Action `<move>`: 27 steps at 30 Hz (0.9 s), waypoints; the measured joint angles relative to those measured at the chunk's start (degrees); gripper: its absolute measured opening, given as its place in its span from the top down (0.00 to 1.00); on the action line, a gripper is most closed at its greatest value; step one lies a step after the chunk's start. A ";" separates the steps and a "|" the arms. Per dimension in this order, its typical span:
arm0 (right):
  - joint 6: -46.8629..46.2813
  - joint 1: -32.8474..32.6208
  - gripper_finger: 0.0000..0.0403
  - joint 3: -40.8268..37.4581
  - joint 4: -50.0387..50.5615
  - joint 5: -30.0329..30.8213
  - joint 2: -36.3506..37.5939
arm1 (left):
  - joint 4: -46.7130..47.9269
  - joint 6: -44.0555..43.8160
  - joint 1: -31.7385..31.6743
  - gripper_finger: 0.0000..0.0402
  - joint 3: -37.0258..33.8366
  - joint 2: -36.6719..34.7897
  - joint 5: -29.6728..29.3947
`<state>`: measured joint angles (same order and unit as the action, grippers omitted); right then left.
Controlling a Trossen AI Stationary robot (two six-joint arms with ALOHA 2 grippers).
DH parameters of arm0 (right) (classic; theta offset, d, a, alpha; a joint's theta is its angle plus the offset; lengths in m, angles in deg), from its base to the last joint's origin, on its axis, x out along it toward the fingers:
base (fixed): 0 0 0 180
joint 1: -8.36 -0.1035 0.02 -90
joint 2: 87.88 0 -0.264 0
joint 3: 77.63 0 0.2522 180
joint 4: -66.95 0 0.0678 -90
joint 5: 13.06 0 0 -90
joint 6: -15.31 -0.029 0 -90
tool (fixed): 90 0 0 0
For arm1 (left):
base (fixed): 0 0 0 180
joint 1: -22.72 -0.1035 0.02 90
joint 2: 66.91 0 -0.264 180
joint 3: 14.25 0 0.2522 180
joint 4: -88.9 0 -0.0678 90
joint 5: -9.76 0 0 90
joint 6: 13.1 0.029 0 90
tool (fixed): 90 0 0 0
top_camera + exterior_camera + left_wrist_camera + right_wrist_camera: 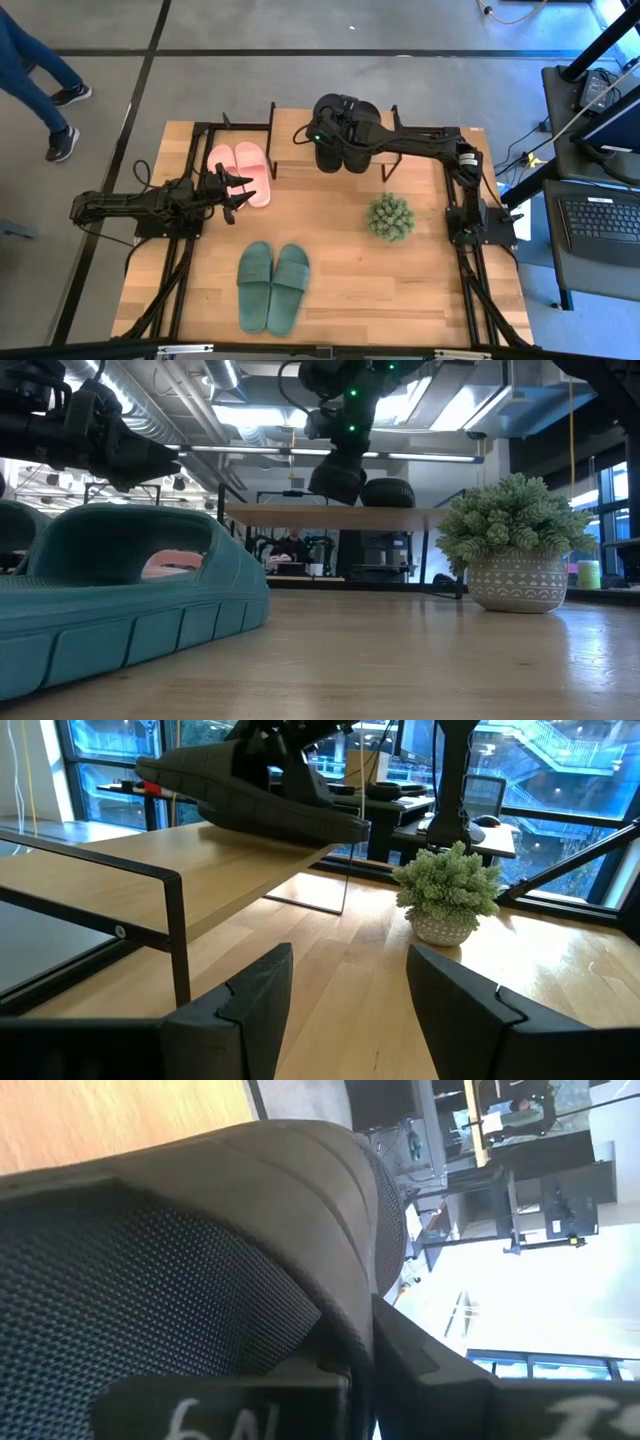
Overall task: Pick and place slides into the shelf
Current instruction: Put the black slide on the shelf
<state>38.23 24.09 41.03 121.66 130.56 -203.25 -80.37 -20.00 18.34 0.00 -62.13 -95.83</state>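
Slides: pink pair (240, 172) lies at the shelf's (290, 128) left end, just beside the left gripper (237, 192), whose fingers (245, 1000) stand released and empty. Dark green pair (272, 286) waits on the counter (400, 290). Right gripper (335, 120), clenched, apparently grasping the black pair (345, 150), holds it over the shelf for placing.

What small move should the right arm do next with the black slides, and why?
Probably lower a little, then release. The right gripper is shut on the black rubber slides, held just above the low shelf's light wooden plank top, which looks bare below them.
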 joint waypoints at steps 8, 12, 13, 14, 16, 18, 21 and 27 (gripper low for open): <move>-0.22 0.05 0.96 -0.09 0.07 -2.88 0.00 | 0.00 0.00 0.00 0.52 -0.01 0.00 0.00; -0.63 0.04 0.96 -0.09 0.07 -2.88 0.00 | 0.00 0.01 -0.01 0.52 -0.01 0.00 0.00; -0.63 0.04 0.96 -0.09 0.07 -2.88 0.00 | -0.02 0.00 -0.01 0.52 0.00 0.00 0.00; -0.66 0.04 0.95 -0.09 0.07 -2.88 0.00 | 0.00 0.02 -0.01 0.52 0.01 0.00 0.00; -0.82 0.04 0.93 -0.09 0.07 -2.86 0.00 | -0.01 0.00 0.01 0.52 0.00 0.00 0.00; -1.63 0.04 0.90 -0.09 0.03 -2.86 0.00 | -0.01 0.00 0.00 0.52 -0.02 0.00 0.00; -1.83 0.04 0.87 -0.09 0.04 -2.86 0.00 | 0.00 0.00 0.01 0.52 0.00 0.00 0.00; -1.85 0.03 0.86 -0.09 0.04 -2.86 0.00 | -0.02 0.00 -0.01 0.52 -0.02 0.00 0.00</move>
<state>36.38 24.12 40.94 121.71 127.70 -203.25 -80.38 -20.00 18.33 -0.02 -62.13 -95.83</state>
